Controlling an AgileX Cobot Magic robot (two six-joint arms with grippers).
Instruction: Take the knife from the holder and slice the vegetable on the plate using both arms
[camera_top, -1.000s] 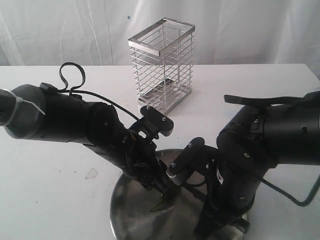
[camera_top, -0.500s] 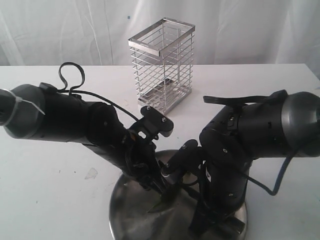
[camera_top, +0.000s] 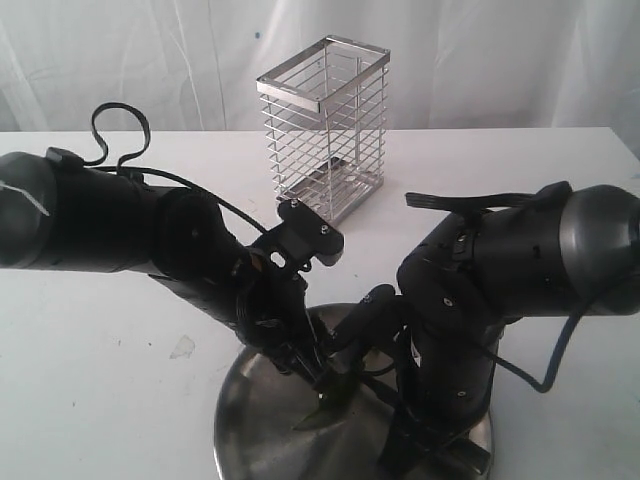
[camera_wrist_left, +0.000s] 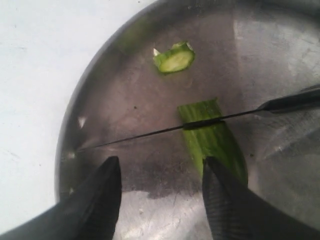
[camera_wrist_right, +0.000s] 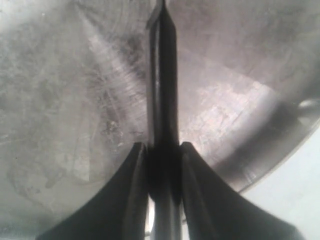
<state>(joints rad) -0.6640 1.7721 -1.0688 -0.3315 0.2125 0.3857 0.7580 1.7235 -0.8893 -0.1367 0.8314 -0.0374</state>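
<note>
Left wrist view: knife (camera_wrist_left: 200, 123) is crossing the chili (camera_wrist_left: 212, 142); left gripper (camera_wrist_left: 160, 175) fingers apart, beside it. Unpinned, it could roll. Right gripper (camera_wrist_right: 163, 150) is clamping the handle.

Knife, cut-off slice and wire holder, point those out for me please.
knife (camera_wrist_left: 150, 133): left wrist view, mid blade.
cut-off slice (camera_wrist_left: 174, 58): left wrist view, pale cut face.
holder (camera_top: 322, 130): exterior view, front wire wall.

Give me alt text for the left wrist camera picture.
A thin black knife lies edge-down across a green vegetable on a shiny steel plate, with one cut slice lying apart. The left gripper hangs open, one finger beside the vegetable.
</note>
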